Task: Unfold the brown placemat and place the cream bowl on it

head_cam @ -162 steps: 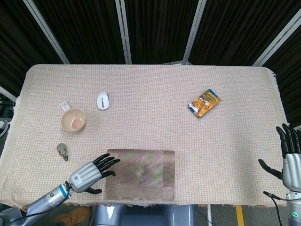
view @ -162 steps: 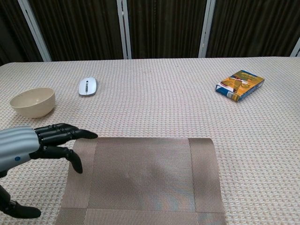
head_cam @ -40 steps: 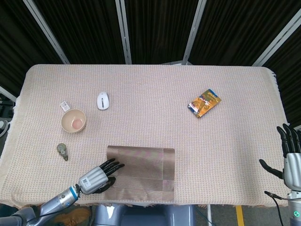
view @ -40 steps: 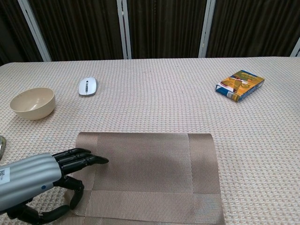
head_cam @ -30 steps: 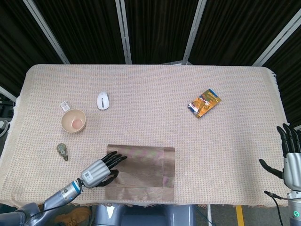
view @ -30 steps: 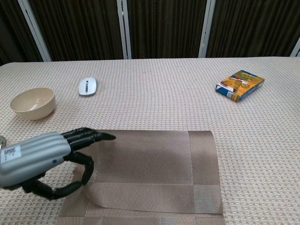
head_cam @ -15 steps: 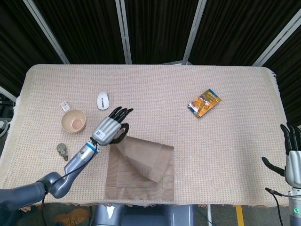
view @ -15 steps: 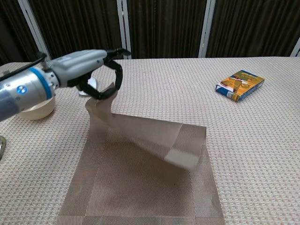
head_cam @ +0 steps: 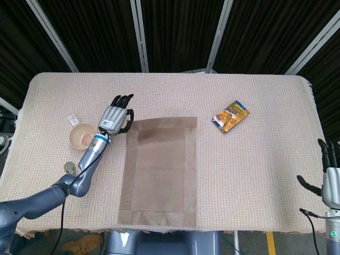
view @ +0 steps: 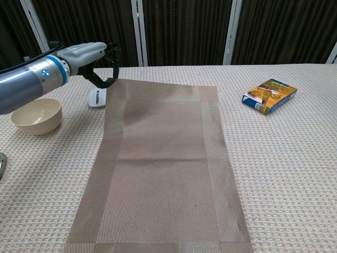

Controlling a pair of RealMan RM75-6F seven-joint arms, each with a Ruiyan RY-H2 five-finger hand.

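The brown placemat [head_cam: 159, 164] is seen fully opened out, stretched lengthwise down the middle-left of the desk [head_cam: 255, 175], its far end held up. Its far left corner is pinched by the left hand [head_cam: 117, 118] — thumb below, fingers above, as the chest view shows — presumably so that the last fold can be laid down under control rather than dropped. The corner appears raised, clear of the cloth.

The cream bowl [view: 36, 115] sits upright just left of the mat, apart from it, untouched. A white mouse [view: 97, 97] lies partly behind the mat's far left edge — a possible snag. An orange packet [view: 269, 95] is kept well clear at right.

The right hand [head_cam: 330, 183] is parked at the lower right frame edge, fingers apart, nothing held.

Judged: unfolding nearly done; bowl placement not yet begun.
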